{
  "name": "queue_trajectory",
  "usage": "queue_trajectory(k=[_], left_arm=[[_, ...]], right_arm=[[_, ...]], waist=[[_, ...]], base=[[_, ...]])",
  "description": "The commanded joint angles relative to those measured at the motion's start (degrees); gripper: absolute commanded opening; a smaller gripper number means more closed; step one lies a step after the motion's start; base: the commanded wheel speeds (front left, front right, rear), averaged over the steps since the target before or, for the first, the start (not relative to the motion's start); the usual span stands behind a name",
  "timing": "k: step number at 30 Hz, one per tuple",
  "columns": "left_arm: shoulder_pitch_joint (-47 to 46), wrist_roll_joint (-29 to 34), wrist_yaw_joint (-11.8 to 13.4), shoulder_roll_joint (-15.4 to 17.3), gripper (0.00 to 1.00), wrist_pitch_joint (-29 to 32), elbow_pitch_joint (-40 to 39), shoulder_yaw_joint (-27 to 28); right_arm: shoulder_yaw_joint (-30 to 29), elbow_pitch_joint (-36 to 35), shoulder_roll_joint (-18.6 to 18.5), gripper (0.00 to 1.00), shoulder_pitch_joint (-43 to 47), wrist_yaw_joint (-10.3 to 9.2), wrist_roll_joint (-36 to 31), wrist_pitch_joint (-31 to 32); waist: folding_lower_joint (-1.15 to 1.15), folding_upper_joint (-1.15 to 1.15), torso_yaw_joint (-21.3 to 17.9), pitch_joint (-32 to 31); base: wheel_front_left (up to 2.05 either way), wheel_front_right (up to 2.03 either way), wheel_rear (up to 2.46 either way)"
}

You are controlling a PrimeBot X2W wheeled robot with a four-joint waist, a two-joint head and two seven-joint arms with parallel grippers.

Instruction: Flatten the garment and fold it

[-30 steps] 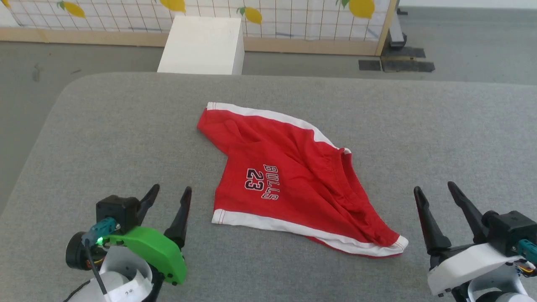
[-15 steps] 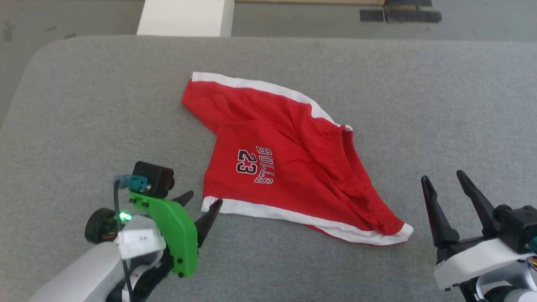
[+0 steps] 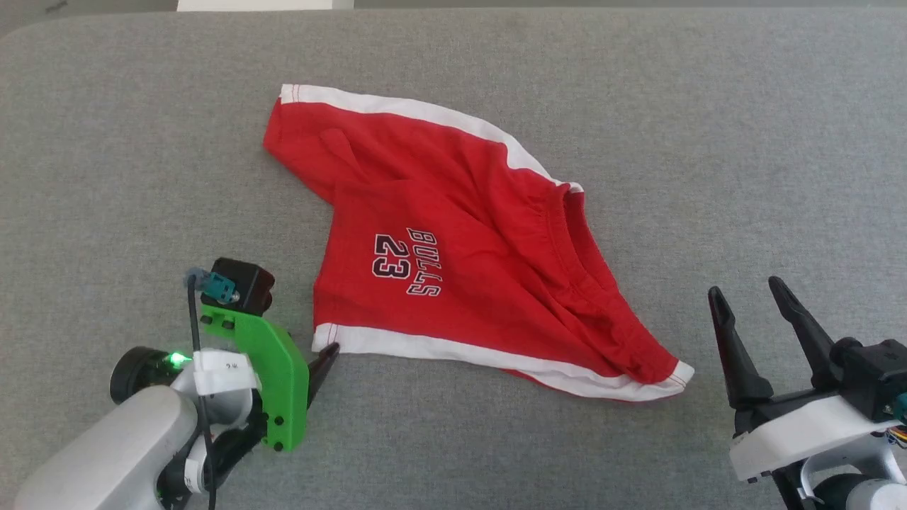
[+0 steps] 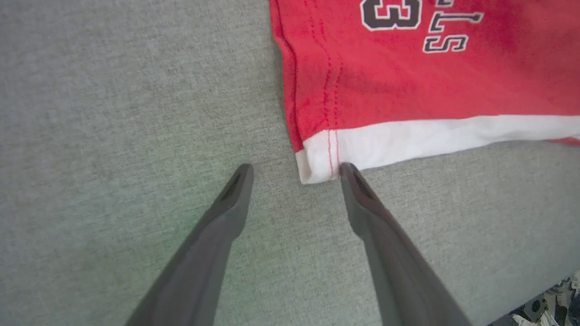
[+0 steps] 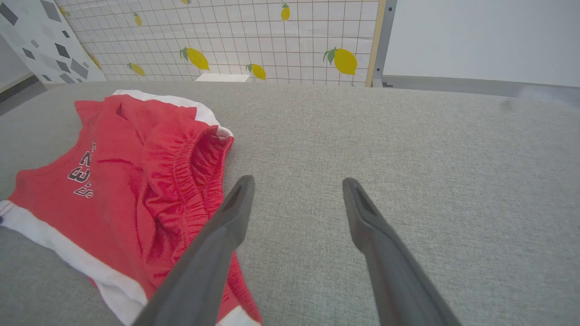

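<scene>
Crumpled red Bulls shorts (image 3: 453, 241) on grey surface (image 3: 673, 92). Wide-open empty left pincer (image 4: 295, 166) at white hem corner (image 4: 317, 156); wide-open empty right pincer (image 3: 745, 285) nearby, apart from cloth.

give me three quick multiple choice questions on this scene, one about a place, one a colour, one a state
1. Where are the jaws of the left gripper?
A) at a white-hemmed corner of the shorts
B) over the waistband
C) beyond the table edge

2. What colour is the trim on the shorts?
A) black
B) white
C) yellow

3. How is the right gripper?
A) shut on the shorts
B) shut, empty
C) open, empty

Answers:
1 A: the left wrist view shows the jaws flanking the hem corner.
2 B: white bands edge the red cloth.
3 C: its jaws stand apart with nothing between them, beside the shorts.
</scene>
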Motion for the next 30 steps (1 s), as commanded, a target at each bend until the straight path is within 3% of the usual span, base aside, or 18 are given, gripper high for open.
queue_trajectory(k=[1, 9, 10, 12, 13, 22, 26, 30], left_arm=[[-1.19, 0.44, -0.09, 0.21, 1.0, 0.04, 0.49, 0.13], [-1.52, 0.61, -0.72, -0.45, 0.98, 0.06, 2.06, -0.54], [-1.39, 0.45, -1.05, -0.37, 0.55, 0.52, 2.06, -0.88], [-1.16, 0.14, -1.8, -0.28, 0.22, 1.36, 1.91, -1.59], [-1.08, -0.02, -2.13, -0.33, 0.0, 1.61, 1.79, -1.84], [-0.23, 0.11, -1.34, -1.96, 0.0, -1.76, 2.19, -1.0], [1.19, 0.01, 0.23, -2.44, 0.0, -4.28, 1.54, 0.13], [3.19, 0.21, 1.38, -2.28, 0.0, -5.98, 0.15, 0.34]], right_arm=[[0.15, 0.0, 0.27, 1.0, -1.25, -0.08, -0.39, -0.54], [-0.14, 0.52, 0.26, 1.0, -1.5, -0.08, -0.64, -0.83], [-0.17, 0.59, 0.28, 1.0, -1.51, -0.08, -0.68, -0.85], [-0.28, 0.73, 0.28, 1.0, -1.56, -0.08, -0.7, -0.89], [-0.36, 0.78, 0.3, 1.0, -1.58, -0.08, -0.72, -0.89], [-0.43, 1.38, -0.45, 1.0, -1.25, -0.08, -0.58, 0.18], [2.66, 0.87, -3.98, 1.0, 0.15, -0.08, 3.17, 4.21], [7.14, -0.49, -10.57, 1.0, 2.45, -0.08, 7.25, 10.64]], waist=[[0.0, 0.0, -0.33, 0.59], [0.0, 0.0, -0.79, 1.39], [0.0, 0.0, -0.79, 1.4], [0.0, 0.0, -0.74, 1.39], [0.0, 0.0, -0.69, 1.39], [0.0, 0.0, 0.53, -0.48], [0.0, 0.0, 1.5, -2.71], [0.0, 0.0, 2.5, -4.74]], base=[[0.0, 0.0, 0.0], [0.0, 0.0, 0.0], [0.0, 0.0, 0.0], [0.0, 0.0, 0.0], [0.0, 0.0, 0.0], [0.0, 0.0, 0.0], [0.0, 0.0, 0.0], [0.0, 0.0, 0.0]])
